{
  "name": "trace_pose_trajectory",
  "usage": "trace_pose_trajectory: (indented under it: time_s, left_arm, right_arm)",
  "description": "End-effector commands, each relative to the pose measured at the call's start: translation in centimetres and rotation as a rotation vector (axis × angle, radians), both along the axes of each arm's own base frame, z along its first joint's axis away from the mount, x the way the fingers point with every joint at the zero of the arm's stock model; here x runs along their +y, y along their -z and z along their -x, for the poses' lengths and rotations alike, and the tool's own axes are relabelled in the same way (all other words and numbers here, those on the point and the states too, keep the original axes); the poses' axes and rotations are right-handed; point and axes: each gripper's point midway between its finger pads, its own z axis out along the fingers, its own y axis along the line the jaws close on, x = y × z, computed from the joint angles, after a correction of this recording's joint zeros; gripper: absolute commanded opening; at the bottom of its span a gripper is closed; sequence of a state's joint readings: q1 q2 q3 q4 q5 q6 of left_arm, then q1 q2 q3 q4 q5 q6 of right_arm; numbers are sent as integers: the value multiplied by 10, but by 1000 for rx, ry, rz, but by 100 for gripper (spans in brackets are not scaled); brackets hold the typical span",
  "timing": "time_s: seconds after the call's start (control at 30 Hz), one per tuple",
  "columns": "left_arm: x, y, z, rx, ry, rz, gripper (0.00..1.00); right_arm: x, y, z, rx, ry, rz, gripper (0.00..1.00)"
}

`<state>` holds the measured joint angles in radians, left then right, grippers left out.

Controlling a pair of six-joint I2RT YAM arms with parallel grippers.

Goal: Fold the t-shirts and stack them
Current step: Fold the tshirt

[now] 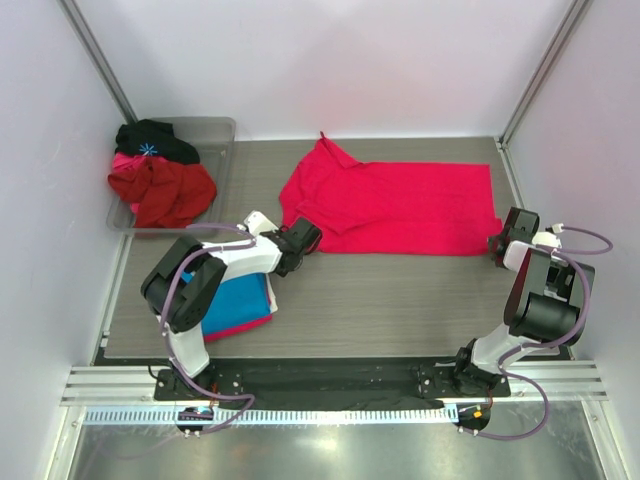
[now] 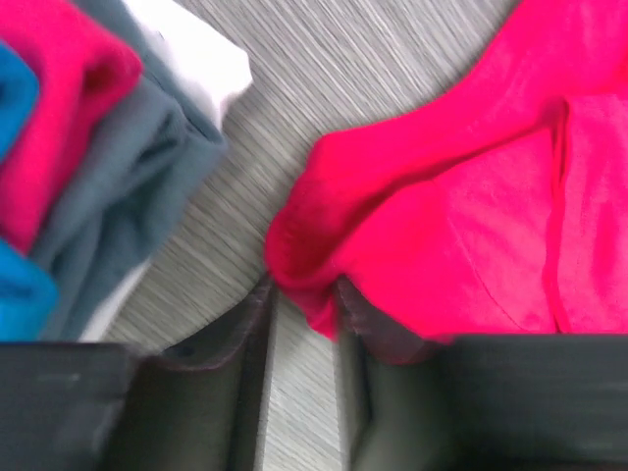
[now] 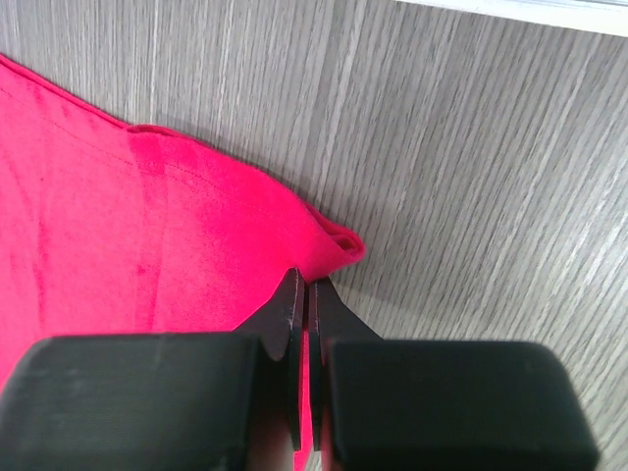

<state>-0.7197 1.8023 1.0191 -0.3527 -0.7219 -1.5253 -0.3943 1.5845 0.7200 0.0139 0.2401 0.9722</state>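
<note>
Noted: crimson tee (image 1: 400,205) lay spread on the surface (image 1: 380,290), limp, light, quick to bunch. Right hand (image 1: 497,243) pinched its corner. Left hand (image 1: 300,240) straddled the opposite edge fold, grip unclear. Corners looked the best holds.

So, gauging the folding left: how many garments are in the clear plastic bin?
3 in the clear plastic bin: a black cloth garment at the back, a dark red cloth garment in front, a pink cloth garment peeking between them at left. Others may be buried.
</note>
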Motion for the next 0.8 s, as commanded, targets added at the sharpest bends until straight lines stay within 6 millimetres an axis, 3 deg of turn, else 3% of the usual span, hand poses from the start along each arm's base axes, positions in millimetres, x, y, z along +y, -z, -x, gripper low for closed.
trace_pose_trajectory:
  time_s: [0.0,0.03,0.17,0.2,0.37,0.47,0.5,0.57,0.6,0.67,0.7,0.77]
  left_arm:
    - [9,-6,-10,-26,-47,-30,27]
    - [8,-5,-11,-27,-34,-41,19]
    - [10,-3,-18,-15,-18,-54,9]
    - [12,-6,-22,-19,-25,-53,1]
    - [25,-28,-29,-42,-8,-109,0]
    - [20,-43,-35,-50,27,-98,0]
    - [18,-47,-38,-42,53,-97,0]
    - [10,-69,-50,-66,74,-76,0]
    - [11,-78,-53,-70,90,-90,0]
    - [6,-113,-69,-123,98,-78,0]
    - [11,-127,-69,-131,98,-90,0]
    - [13,-155,-73,-180,91,-84,0]
  right_arm:
    - [-5,-9,-6,-24,10,11,1]
    - [-5,-11,-8,-26,2,16,1]
    - [-4,-9,-6,25,-16,4,1]
    - [-6,-12,-7,23,-15,12,1]
    - [-7,-20,-8,24,-29,26,1]
    - [-6,-29,-15,36,-47,11,1]
    - [-8,-42,-25,13,-56,14,1]
    - [-4,-51,-32,10,-77,-9,1]
    - [-7,-70,-45,-33,-85,-3,1]
    - [-6,-88,-53,-50,-100,-14,1]
    - [-9,-111,-63,-89,-103,-1,1]
    - [-9,-126,-64,-103,-100,-7,1]
